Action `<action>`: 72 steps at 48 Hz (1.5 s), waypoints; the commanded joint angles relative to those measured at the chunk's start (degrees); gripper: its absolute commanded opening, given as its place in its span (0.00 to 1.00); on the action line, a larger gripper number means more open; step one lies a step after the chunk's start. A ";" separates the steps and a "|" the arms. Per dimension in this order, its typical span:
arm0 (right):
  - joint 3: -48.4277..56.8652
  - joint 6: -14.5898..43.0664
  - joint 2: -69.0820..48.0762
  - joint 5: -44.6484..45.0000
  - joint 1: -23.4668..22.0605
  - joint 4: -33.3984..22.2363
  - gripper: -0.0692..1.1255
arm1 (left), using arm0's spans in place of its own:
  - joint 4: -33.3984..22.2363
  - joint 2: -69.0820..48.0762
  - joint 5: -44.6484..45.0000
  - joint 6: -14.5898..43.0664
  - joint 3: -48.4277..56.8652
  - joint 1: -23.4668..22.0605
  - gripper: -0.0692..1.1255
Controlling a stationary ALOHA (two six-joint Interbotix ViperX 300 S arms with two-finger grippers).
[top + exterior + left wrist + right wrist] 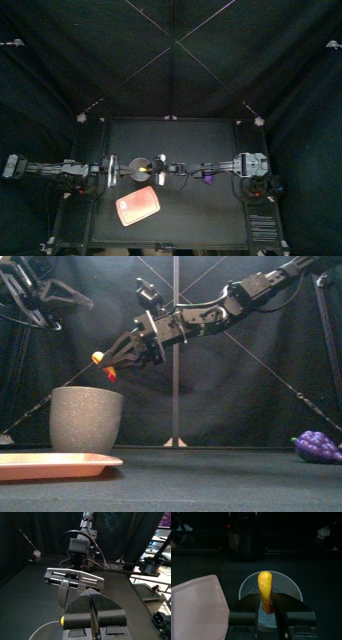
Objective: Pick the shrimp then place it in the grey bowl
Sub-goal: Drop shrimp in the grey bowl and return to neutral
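Your right gripper (112, 361) holds the shrimp (265, 587), fingers closed on its middle, above the open mouth of the grey bowl (87, 419) and clear of the rim. The shrimp's long axis runs across the fingers, yellow end up. The fingers hide part of the red end. Your left gripper (93, 599) hangs beside the bowl, fingers pressed together, empty. A pink tray (54, 464) lies on the surface (201, 481) just in front of the bowl.
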 commanded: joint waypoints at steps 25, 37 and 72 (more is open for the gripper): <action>-1.41 0.00 -1.58 -0.70 -0.35 1.85 0.75 | 0.00 0.26 -0.62 0.18 -0.44 0.09 0.27; 5.10 0.09 -6.86 -0.70 0.88 2.02 0.75 | 0.00 0.26 -0.62 0.09 0.53 0.09 0.27; 31.99 0.18 -29.53 -2.46 10.90 14.41 0.75 | 0.00 0.26 -0.44 0.00 2.46 0.00 0.27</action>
